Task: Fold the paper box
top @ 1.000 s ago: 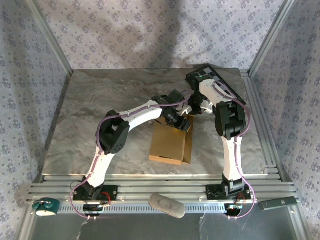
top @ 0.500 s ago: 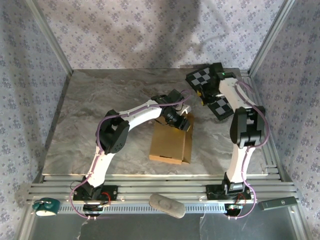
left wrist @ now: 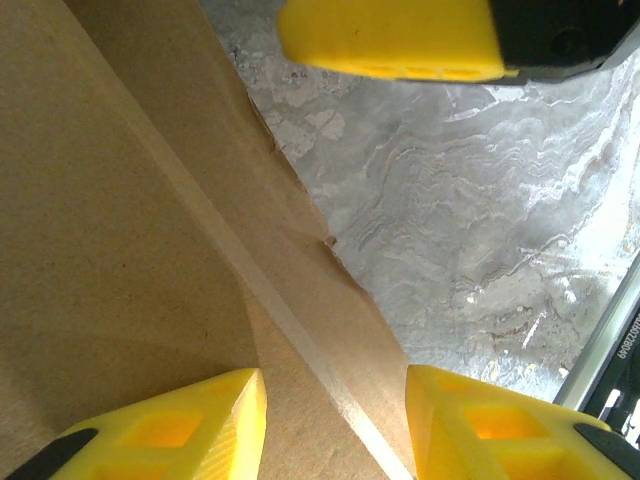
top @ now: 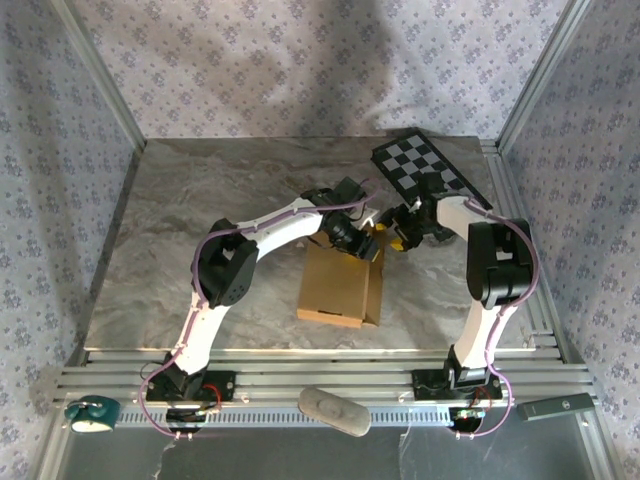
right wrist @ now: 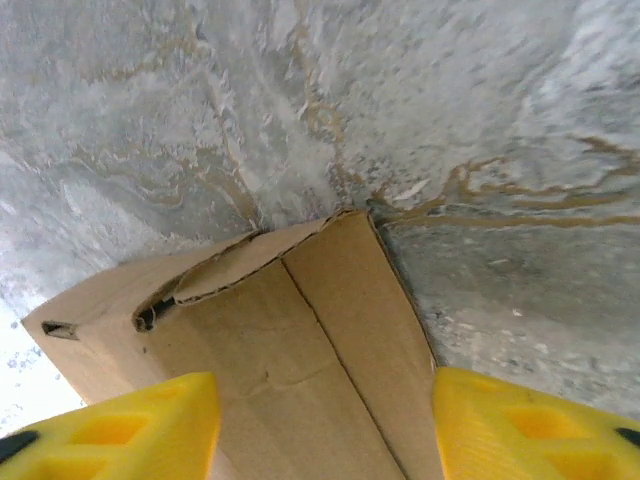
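The paper box (top: 340,285) is tan cardboard, lying partly folded at the table's middle with a raised side flap on its right. My left gripper (top: 350,238) rests at the box's far edge. In the left wrist view its yellow fingers (left wrist: 170,430) stand apart, with the box's creased flap (left wrist: 120,200) filling the gap. My right gripper (top: 395,236) sits just right of it at the box's far right corner. It is open, and the box's corner (right wrist: 300,340) lies between its fingers (right wrist: 120,425). One of its fingers (left wrist: 390,40) crosses the top of the left wrist view.
A black-and-white checkerboard panel (top: 430,175) lies at the table's far right. The marble table top (top: 200,220) is bare to the left. Metal rails (top: 520,260) run along the right edge. A grey oval object (top: 335,410) lies on the front rail.
My right arm swung out to the right, then its gripper came back to the box's far right corner, and its jaws opened. The left arm and the box stayed put.
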`<control>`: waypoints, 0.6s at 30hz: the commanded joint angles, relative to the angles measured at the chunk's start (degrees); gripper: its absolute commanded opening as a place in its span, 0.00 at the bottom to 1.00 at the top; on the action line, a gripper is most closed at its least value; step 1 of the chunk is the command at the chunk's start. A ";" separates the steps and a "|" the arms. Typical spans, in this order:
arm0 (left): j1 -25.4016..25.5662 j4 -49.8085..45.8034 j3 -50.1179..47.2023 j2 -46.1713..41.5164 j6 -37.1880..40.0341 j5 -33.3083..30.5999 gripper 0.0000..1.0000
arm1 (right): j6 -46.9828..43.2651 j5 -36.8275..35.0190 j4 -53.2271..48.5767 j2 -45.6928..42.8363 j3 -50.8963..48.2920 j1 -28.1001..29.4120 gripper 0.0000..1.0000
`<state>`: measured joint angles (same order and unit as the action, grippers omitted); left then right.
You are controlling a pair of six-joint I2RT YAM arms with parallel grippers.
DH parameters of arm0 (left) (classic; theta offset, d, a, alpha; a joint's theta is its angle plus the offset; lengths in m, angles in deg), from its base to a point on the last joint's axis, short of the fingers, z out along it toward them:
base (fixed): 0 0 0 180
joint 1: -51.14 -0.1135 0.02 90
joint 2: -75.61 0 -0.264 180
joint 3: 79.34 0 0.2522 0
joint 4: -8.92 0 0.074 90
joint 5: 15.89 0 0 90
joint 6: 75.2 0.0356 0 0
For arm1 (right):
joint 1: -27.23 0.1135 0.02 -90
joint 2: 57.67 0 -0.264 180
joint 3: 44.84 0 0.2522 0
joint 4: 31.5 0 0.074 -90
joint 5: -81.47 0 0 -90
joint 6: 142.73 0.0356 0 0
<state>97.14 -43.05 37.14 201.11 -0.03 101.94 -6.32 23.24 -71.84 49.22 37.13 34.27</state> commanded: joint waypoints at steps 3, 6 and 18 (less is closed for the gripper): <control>-1.25 -5.03 -0.11 3.31 1.73 -2.70 0.42 | -2.21 0.49 0.90 3.42 -1.04 1.29 0.50; -1.31 -5.01 -0.15 3.20 1.69 -2.70 0.42 | -1.73 0.86 3.16 3.08 -2.28 1.37 0.50; -4.20 -4.76 4.95 0.23 -6.13 -3.60 0.56 | 0.67 -1.35 0.08 -9.49 -8.16 -0.27 0.47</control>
<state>94.72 -45.15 39.46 201.37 -2.61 102.03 -6.91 23.33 -68.54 43.41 30.85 34.43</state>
